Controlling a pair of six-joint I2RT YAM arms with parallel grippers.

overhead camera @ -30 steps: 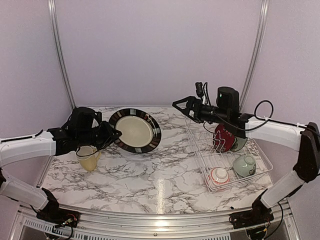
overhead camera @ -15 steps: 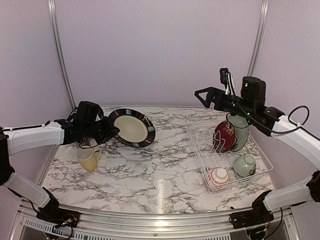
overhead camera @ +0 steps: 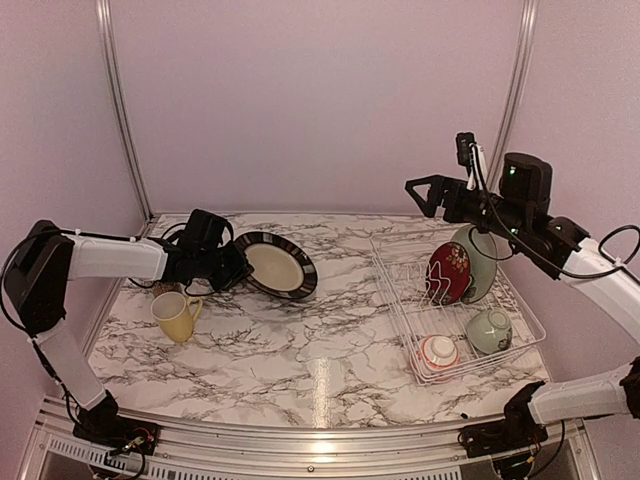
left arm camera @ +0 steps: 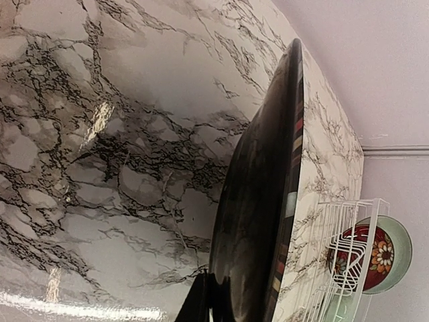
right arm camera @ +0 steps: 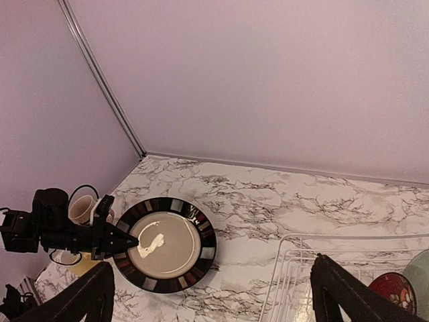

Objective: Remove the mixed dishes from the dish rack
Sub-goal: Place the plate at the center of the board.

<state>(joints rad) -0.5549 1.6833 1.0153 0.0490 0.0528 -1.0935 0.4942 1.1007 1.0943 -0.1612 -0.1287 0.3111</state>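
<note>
Over veined marble (overhead camera: 300, 350) — glossy round plate (overhead camera: 275, 265)

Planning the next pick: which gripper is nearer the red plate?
Right. The right gripper hangs open over the rack, high above the red plate; the left gripper is far off, holding the black-rimmed plate.

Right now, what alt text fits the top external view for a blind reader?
The left gripper holds a black-rimmed cream plate tilted above a marble table, near a yellow mug. At right, the open right gripper hovers near a white dish rack holding a red patterned plate, a pale green plate, a pale green bowl and a red-rimmed white bowl.
</note>
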